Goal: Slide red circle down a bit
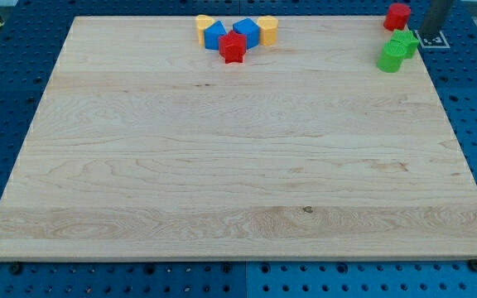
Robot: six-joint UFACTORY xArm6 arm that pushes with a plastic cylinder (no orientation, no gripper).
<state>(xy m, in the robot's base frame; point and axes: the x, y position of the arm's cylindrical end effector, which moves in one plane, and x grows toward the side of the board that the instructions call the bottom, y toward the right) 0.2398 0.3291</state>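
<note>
red round plastic block at counter's top-right corner, just above two green blocks | light, rigid, slides easily; push its top edge | rod tip just right, probably apart | no hand fitted

Only a short stretch of the robot shows, at the board's top right corner: a straight, dark grey rod with smooth sides, cut off by the frame's upper edge. Its lower end seems blunt, though it is hard to judge.
</note>
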